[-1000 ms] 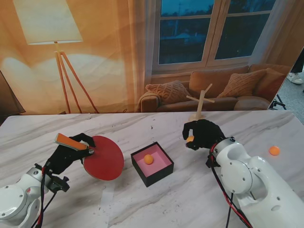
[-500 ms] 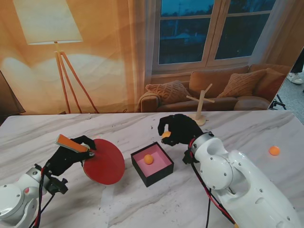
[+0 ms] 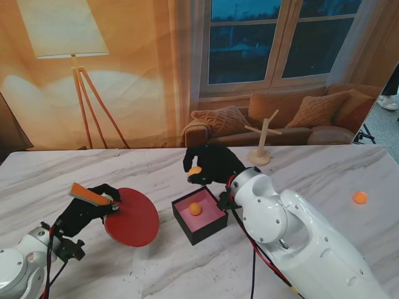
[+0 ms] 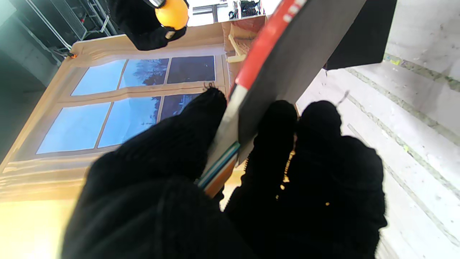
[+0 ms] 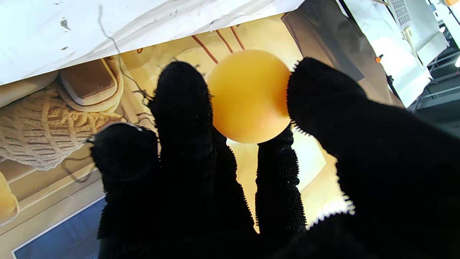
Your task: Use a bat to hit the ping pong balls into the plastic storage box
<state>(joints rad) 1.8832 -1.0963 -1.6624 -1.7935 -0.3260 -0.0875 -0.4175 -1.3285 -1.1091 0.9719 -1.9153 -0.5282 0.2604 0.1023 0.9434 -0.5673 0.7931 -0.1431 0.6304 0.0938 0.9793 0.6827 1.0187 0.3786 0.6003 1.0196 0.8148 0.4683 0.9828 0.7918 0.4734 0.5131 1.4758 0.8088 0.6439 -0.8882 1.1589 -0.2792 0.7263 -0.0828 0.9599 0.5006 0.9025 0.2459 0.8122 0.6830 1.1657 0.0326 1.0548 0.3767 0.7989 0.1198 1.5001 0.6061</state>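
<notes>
Marble table before a living-room backdrop: right hand, clamped on a ball, hovers beyond the storage box; bat, gripped by left hand, waits left of the box.

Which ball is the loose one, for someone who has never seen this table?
Start at the marble table and go to its right edge, well right of the black box. The orange ball there lies alone on bare marble, while one ball sits in the box and another is pinched in the right robot hand.
</notes>
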